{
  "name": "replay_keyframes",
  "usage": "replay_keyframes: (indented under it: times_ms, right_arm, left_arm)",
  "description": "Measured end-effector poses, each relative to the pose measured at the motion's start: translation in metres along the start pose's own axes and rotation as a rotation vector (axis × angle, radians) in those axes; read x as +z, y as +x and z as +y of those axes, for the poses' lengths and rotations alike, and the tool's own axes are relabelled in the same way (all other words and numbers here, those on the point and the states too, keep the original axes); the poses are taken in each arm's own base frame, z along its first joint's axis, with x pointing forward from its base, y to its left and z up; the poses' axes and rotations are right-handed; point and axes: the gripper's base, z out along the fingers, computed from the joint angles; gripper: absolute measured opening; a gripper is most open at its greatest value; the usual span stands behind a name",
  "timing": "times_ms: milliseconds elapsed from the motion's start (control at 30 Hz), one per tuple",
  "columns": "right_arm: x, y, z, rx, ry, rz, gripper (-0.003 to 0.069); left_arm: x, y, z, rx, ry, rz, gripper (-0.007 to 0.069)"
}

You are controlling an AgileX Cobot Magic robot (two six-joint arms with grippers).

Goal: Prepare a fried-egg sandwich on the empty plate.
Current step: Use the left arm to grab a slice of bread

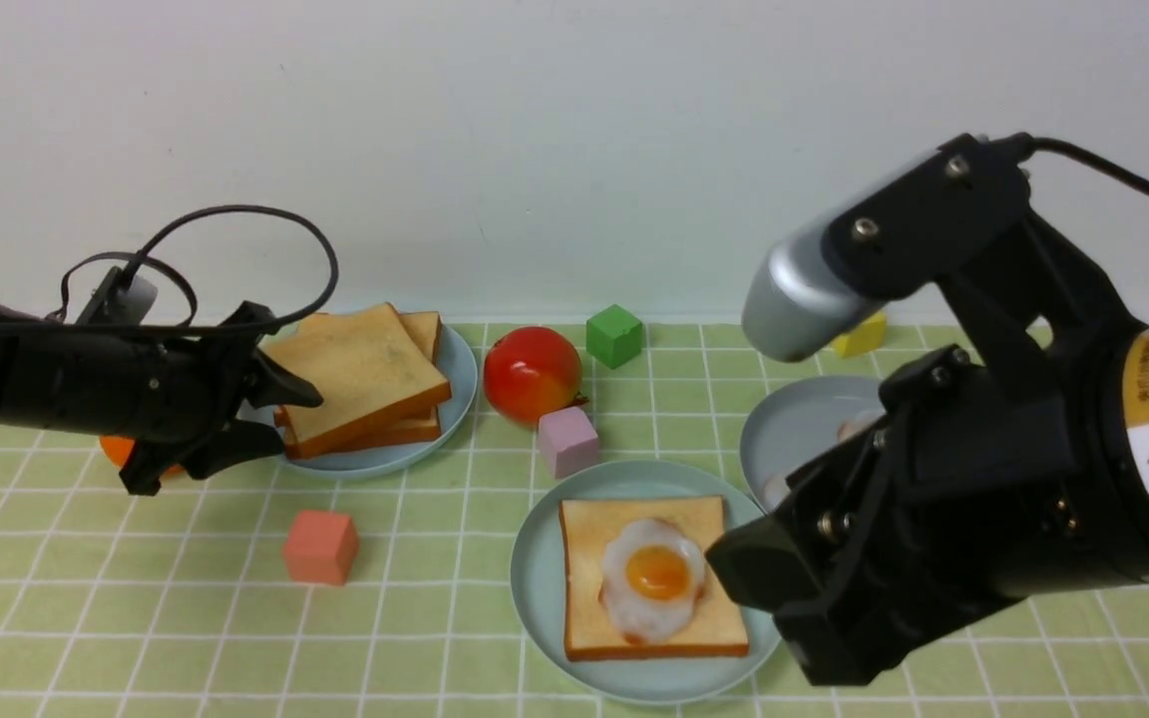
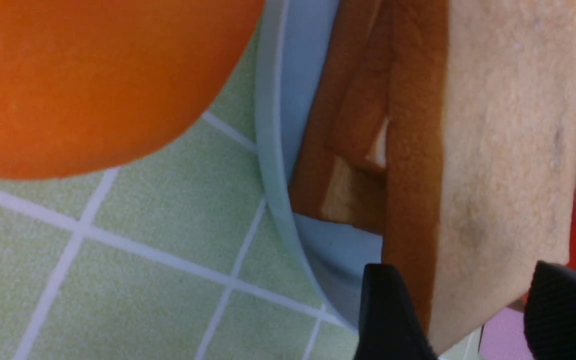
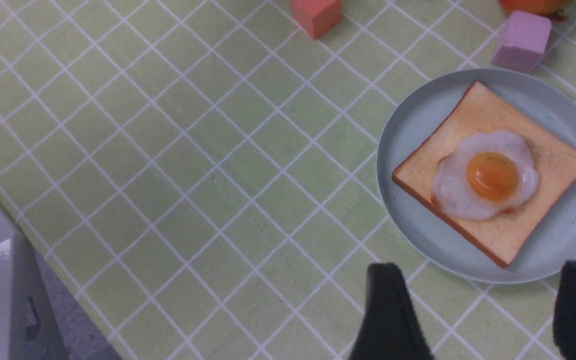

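The fried-egg sandwich is only half there tbh: one slice of toast with the egg on top and no lid slice. It lies flat on the light blue plate, lower middle of the front view, a bit right of centre. The right claw hangs just beside that plate at lower right, fingers spread wide with nothing between them, so released.

Over at upper left, the left claw is at the toast stack on another light blue plate. In the left wrist view its two fingers sit either side of a corner of the top slice, which is tilted up off the slices below. Whether it's actually pinching that slice or just straddling it, I can't tell. An orange sits just beside that plate.
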Motion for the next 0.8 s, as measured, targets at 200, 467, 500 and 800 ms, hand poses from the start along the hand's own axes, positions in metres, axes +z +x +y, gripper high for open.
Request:
replay_keyframes:
  times_ms: [200, 467, 500, 800]
  right_arm:
    - [0.000, 0.000, 0.001, 0.006, -0.007, -0.004, 0.0444]
    - [0.000, -0.001, 0.001, 0.007, -0.008, -0.007, 0.0444]
    - [0.000, -0.001, 0.001, 0.007, -0.008, -0.007, 0.0444]
    - [0.000, 0.000, 0.002, 0.016, -0.019, -0.005, 0.0444]
  left_arm:
    - [0.007, 0.000, 0.006, -0.001, -0.011, 0.000, 0.0384]
    - [0.016, 0.000, 0.009, 0.062, 0.029, -0.005, 0.0292]
    - [0.017, 0.000, 0.009, 0.077, 0.038, -0.002, 0.0262]
    - [0.013, -0.001, 0.008, 0.120, 0.086, 0.020, 0.0064]
